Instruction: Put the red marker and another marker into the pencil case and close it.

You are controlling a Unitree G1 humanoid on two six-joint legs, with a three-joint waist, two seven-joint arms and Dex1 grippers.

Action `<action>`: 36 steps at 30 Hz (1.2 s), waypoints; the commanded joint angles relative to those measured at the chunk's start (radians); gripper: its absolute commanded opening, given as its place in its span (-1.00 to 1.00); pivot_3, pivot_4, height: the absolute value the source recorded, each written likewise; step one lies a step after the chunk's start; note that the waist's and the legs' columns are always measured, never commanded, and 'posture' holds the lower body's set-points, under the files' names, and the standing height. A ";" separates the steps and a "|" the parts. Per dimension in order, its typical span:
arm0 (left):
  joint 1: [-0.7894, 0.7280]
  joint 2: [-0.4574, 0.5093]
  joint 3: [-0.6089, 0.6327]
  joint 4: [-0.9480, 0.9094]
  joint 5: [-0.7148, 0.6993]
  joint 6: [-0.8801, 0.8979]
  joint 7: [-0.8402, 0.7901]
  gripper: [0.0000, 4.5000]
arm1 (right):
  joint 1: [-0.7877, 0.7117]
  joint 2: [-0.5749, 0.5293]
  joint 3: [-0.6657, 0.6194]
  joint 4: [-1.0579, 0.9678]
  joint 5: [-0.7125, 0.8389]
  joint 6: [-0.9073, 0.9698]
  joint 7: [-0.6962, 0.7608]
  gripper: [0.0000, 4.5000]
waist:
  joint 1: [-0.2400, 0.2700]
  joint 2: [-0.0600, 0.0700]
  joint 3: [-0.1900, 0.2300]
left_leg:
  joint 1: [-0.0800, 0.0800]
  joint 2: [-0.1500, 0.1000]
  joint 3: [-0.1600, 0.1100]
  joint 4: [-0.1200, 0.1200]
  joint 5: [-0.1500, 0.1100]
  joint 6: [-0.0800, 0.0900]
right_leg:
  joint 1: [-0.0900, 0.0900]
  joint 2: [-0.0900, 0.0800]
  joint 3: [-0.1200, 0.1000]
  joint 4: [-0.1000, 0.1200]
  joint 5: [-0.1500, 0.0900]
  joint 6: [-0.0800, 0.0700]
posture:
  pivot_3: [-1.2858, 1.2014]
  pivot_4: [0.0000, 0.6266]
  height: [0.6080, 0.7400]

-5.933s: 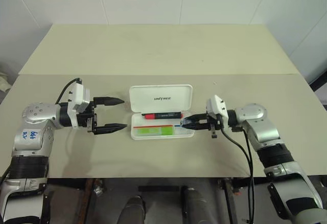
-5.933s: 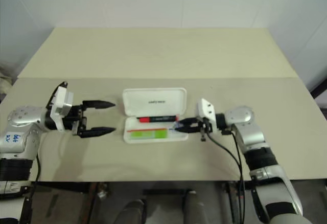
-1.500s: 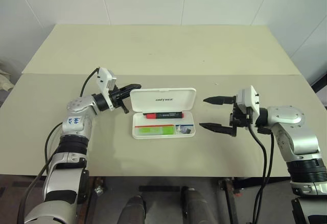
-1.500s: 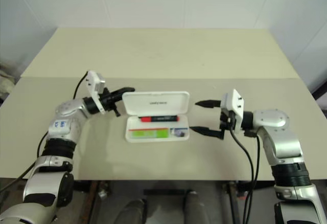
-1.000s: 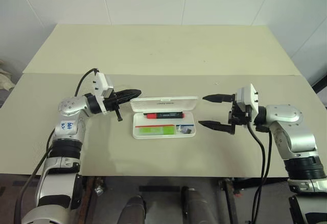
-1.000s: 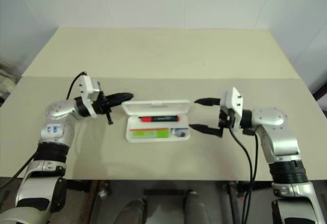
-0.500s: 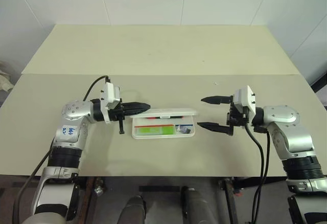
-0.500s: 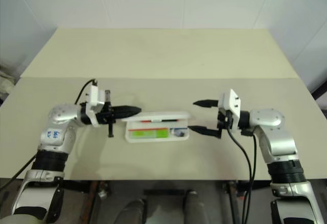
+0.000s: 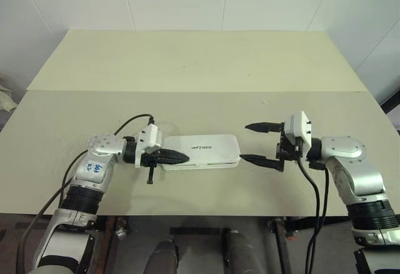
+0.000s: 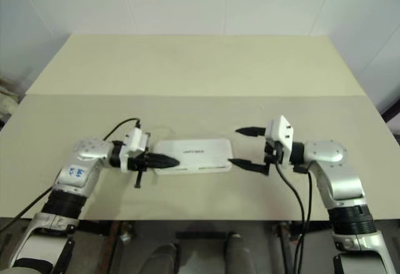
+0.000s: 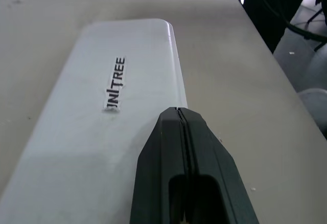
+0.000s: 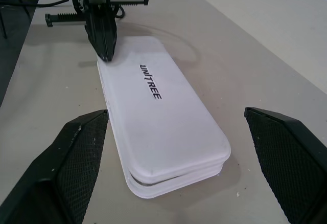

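Lying flat on the beige desk point(image 9: 200, 61) between the two arms, the white pencil case point(image 9: 201, 151) has its lid down, and the left wrist view shows the clenched left claw point(image 11: 178, 112) resting its tip on the lid beside dark lettering cut to "UNITREE". Seen from the right wrist, the whole word "UNITREE" reads along the lid and a thin seam shows at the near end. Just off that end hangs the right claw point(image 9: 257, 142), fingers spread wide and empty.
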State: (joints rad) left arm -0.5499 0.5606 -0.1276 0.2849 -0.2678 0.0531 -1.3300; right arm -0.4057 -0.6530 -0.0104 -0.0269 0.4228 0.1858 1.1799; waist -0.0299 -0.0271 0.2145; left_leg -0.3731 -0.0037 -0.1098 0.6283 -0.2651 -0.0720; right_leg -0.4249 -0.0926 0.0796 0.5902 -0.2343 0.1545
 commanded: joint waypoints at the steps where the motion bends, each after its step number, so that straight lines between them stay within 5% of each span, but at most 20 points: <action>1: -0.021 0.008 -0.021 0.030 0.048 -0.020 0.017 -0.99 | 0.015 -0.005 -0.038 -0.058 0.028 0.006 -0.023 1.00 | 0.001 0.000 0.000 | 0.000 0.000 0.000 0.000 0.000 0.000 | 0.000 0.000 0.000 0.000 0.000 0.000 | 0.03 -0.52 1.00; 24: -0.073 -0.030 -0.102 0.002 0.102 0.115 0.108 -0.99 | 0.017 0.033 -0.014 -0.086 0.036 0.009 -0.075 1.00 | 0.000 0.000 0.000 | 0.006 0.000 0.000 0.002 0.001 0.001 | 0.010 0.000 0.000 -0.005 -0.002 -0.004 | 0.03 -0.52 1.00; 36: -0.028 -0.011 0.186 -0.088 -0.110 0.011 0.142 -0.99 | -0.043 0.019 -0.007 0.010 0.023 -0.014 0.003 1.00 | -0.001 0.000 0.000 | 0.004 0.000 -0.001 0.000 0.000 0.001 | 0.008 0.000 -0.001 -0.007 0.000 -0.001 | 0.03 -0.52 1.00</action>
State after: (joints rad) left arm -0.5947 0.5442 0.0179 0.2389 -0.3290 0.0989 -1.1761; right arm -0.4329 -0.6179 -0.0041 -0.0166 0.4394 0.1942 1.1661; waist -0.0307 -0.0268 0.2145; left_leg -0.3689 -0.0034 -0.1105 0.6278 -0.2646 -0.0708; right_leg -0.4169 -0.0926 0.0787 0.5830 -0.2342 0.1539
